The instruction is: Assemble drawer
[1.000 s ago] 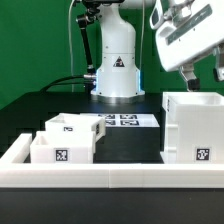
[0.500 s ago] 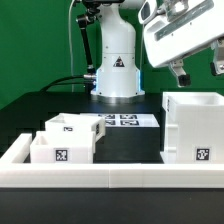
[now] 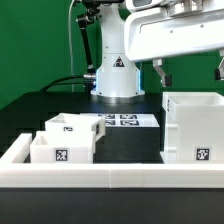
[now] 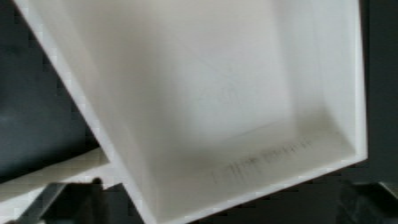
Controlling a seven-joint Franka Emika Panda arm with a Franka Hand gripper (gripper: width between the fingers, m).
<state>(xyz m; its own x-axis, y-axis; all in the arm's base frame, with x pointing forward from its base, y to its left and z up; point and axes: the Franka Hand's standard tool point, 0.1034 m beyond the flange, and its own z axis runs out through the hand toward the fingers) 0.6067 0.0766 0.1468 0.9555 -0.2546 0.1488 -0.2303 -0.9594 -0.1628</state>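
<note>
The tall white box-shaped housing [image 3: 190, 130] stands on the black table at the exterior view's right, open top up, with a tag on its front. Two small open-topped trays [image 3: 62, 148] [image 3: 76, 126] sit one behind the other at the exterior view's left. My gripper [image 3: 190, 70] hangs above the housing. It is open and empty, with one finger [image 3: 160, 73] over the housing's left wall and the other at the frame's right edge. The wrist view looks down into the housing's white interior [image 4: 214, 90]. My fingertips barely show there.
The low white rail [image 3: 110, 178] edges the table's front and left. The marker board [image 3: 128, 120] lies flat behind the trays. The arm's white base [image 3: 117, 65] stands at the back centre, with a black cable beside it.
My gripper has swung from a tilted pose at the upper right to a level pose, shifting toward the exterior view's left. It now spreads above the housing. Housing and trays have not moved.
</note>
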